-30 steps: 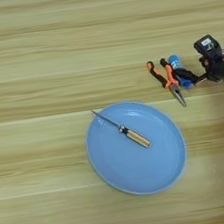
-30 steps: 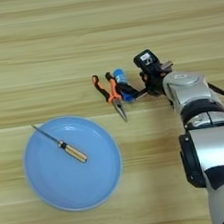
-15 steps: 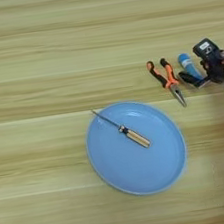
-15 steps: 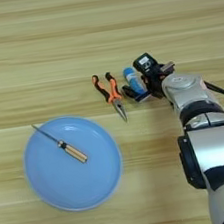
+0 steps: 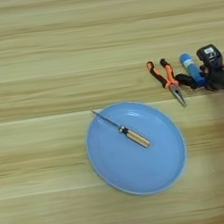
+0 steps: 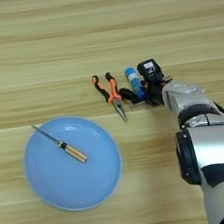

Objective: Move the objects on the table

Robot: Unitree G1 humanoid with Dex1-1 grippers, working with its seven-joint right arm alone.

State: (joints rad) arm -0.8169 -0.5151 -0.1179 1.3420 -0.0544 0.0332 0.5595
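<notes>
Tube (image 6: 134,83), blue and light, lies right of the pliers (image 6: 111,93) on the table (image 6: 50,52); gripper (image 6: 140,91) fingers close around its near end. Smooth, may slip; hold mid-body. Screwdriver (image 6: 63,145) rests in the plate (image 6: 50,193).

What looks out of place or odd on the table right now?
Nothing is spilled or damaged. The one oddity: the screwdriver lies diagonally inside the blue plate, while the pliers and blue tube sit on the table beside the right gripper.
</notes>
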